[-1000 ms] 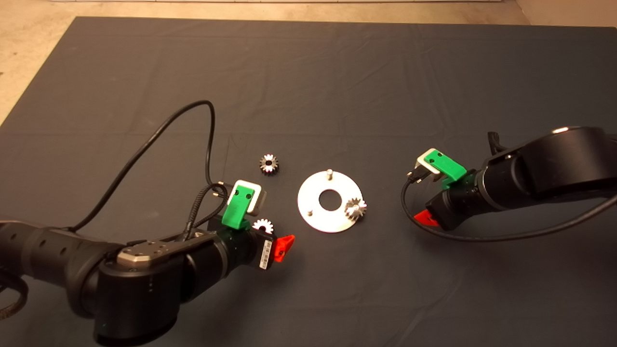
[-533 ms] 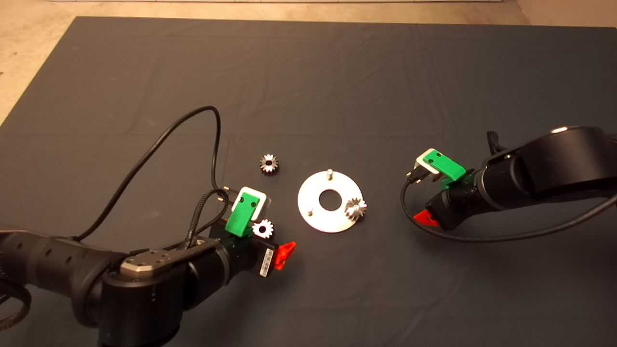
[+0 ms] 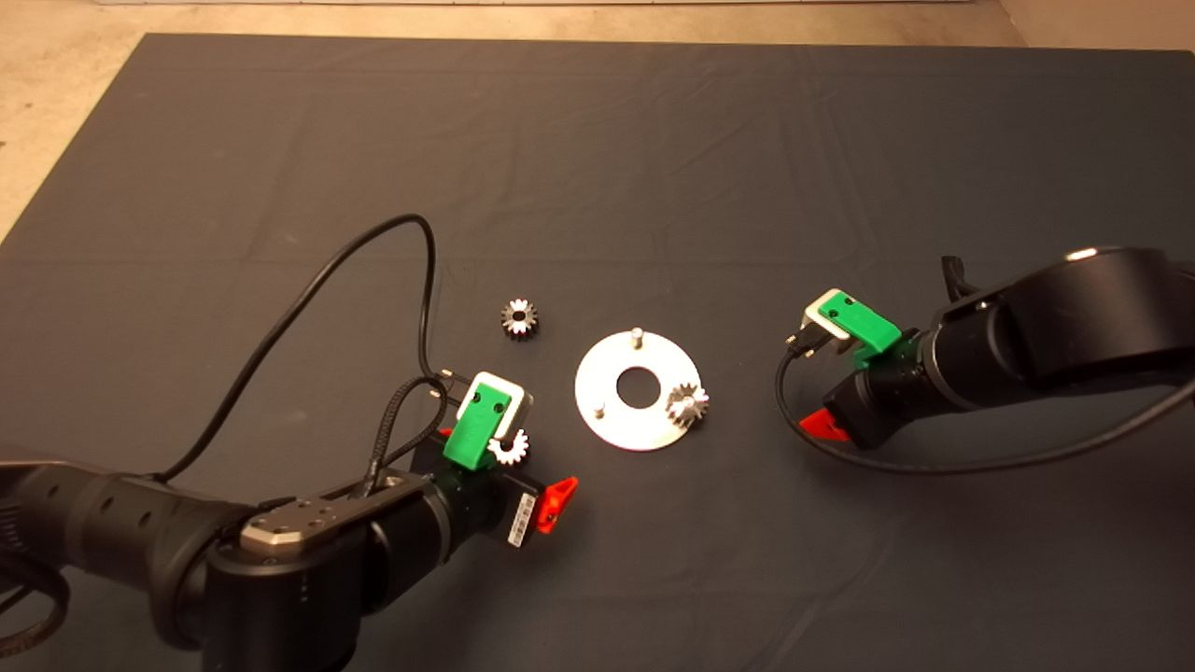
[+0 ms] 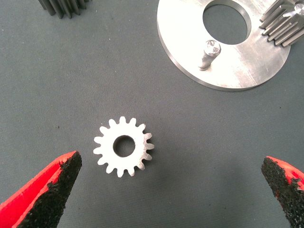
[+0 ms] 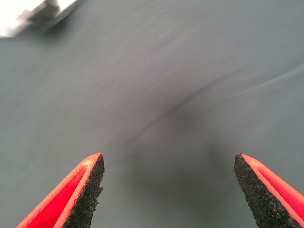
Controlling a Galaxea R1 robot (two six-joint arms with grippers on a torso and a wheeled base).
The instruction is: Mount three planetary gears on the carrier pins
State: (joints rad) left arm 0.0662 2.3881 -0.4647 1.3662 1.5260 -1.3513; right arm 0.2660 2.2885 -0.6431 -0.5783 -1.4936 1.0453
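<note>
The silver disc (image 3: pixel 611 425) lies mid-mat with carrier pins standing on it: one bare at the far side (image 3: pixel 636 333), one bare at the near left (image 4: pixel 209 51). One planetary gear (image 3: pixel 688 404) sits on the pin at the disc's right. A second gear (image 3: pixel 519 318) lies loose on the mat, left of the disc and beyond it. A third gear (image 4: pixel 123 146) lies flat on the mat left of the disc, below my left gripper (image 4: pixel 168 190). That gripper is open, its fingers wide on either side of the gear and touching nothing. My right gripper (image 5: pixel 168 190) hovers open over bare mat right of the disc.
A black cable (image 3: pixel 317 271) loops over the mat from the left arm. Another cable (image 3: pixel 934 462) curves below the right arm. The mat's far edge meets a pale floor (image 3: pixel 56 93).
My left gripper has barely moved, and its green mount covers part of the near gear in the head view. The right arm has just begun to move; the disc and other gears have not moved.
</note>
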